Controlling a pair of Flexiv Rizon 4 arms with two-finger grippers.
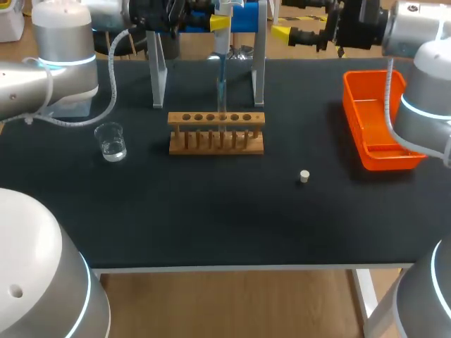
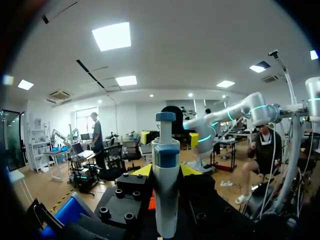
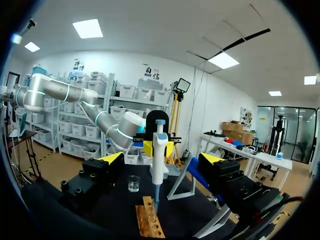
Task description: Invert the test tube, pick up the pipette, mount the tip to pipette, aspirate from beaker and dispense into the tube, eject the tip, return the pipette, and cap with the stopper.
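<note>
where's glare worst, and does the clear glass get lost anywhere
Head view: bright glints on the small clear glass beaker, which stands out on the black table. Left wrist view: strong overhead glare beyond the white and blue pipette. Right wrist view: same glare; the beaker is faint.

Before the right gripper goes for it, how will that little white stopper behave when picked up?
The stopper looks small and stubby, so probably light and easy to nudge aside. It seems to stand on end; tipped over, its round side would likely roll on the table.
</note>
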